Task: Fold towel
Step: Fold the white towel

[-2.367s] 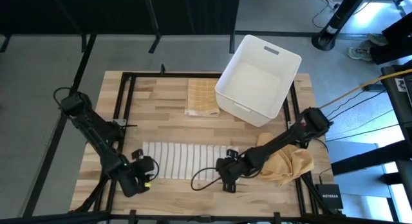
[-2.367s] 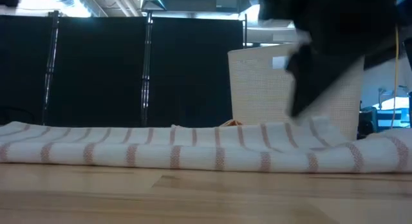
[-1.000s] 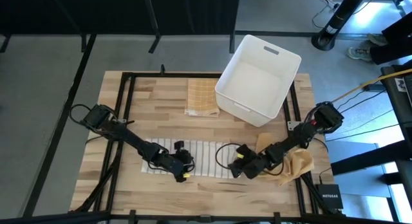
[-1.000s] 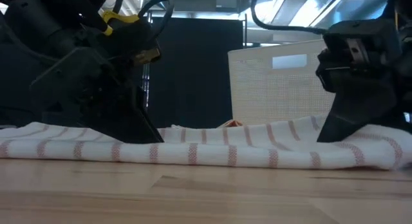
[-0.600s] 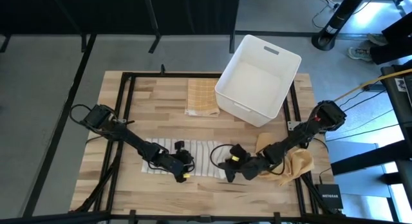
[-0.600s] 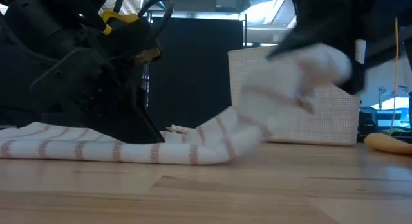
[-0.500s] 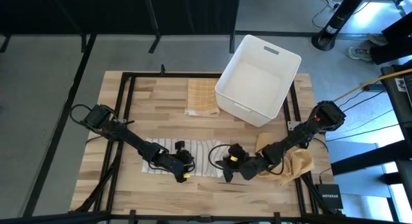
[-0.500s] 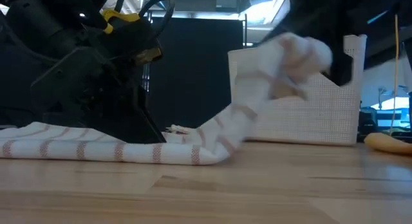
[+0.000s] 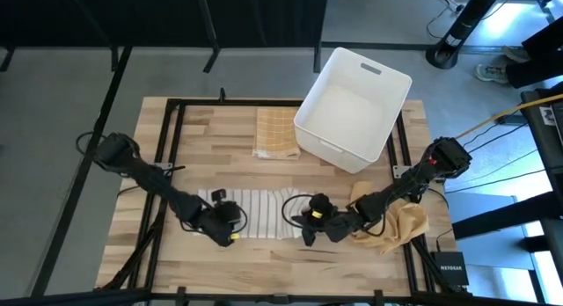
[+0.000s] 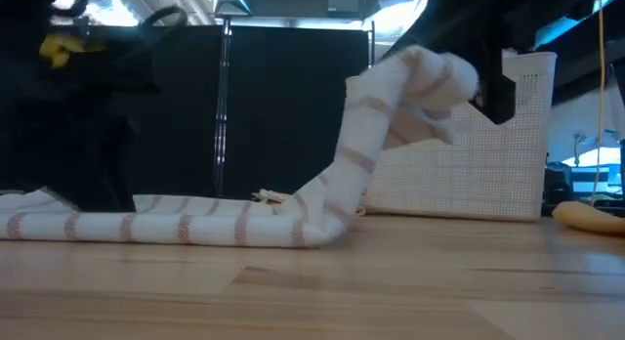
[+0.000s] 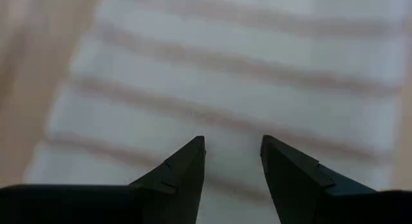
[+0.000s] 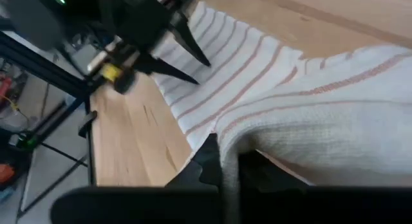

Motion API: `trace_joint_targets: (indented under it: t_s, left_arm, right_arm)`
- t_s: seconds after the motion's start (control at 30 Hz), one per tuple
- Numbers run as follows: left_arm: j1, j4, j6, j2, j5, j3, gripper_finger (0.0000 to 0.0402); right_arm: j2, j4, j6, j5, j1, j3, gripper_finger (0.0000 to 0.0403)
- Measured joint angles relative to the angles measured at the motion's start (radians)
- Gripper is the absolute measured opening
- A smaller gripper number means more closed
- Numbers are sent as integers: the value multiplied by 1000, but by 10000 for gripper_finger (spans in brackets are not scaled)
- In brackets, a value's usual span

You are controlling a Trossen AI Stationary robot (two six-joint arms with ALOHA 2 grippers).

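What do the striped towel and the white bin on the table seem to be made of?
Striped towel: woven cloth, probably cotton; it drapes limply and bends where the right gripper lifts its end.
White bin: likely moulded plastic, matte; stiff straight walls, handle cutout, finely perforated or textured side in the low view.

white bin point(image 9: 354, 108) blocking far right, bare table point(image 9: 211, 134) open far left, checked cloth point(image 9: 275, 132) between

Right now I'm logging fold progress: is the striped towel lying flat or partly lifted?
Partly lifted. The right gripper, shut on the striped towel, holds one end up; the rest lies on the table.
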Motion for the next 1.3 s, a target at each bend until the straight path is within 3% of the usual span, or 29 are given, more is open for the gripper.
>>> trace_joint_targets:
  t_s: [0.2, 0.47, 0.7, 0.9, 1.1, 1.3]
  left_arm:
    - [14, 274, 17, 54, -20, -69, 145]
    - [56, 460, 123, 114, -6, -71, 145]
    - [10, 302, 105, -25, 23, -17, 145]
    - [-135, -55, -155, -157, 14, -15, 145]
    - [-231, 40, -335, -102, -60, -141, 145]
    - [-221, 160, -331, -53, -92, -168, 145]
  right_arm:
    - [18, 130, -73, -54, -57, 17, 12]
    - [161, 158, -224, -208, -167, 208, 16]
    - [227, 116, -293, -247, -183, 312, 15]
    - [228, 98, -291, -248, -183, 315, 14]
    - [296, 235, -289, -288, -203, 316, 17]
    - [396, 277, -283, -347, -229, 397, 15]
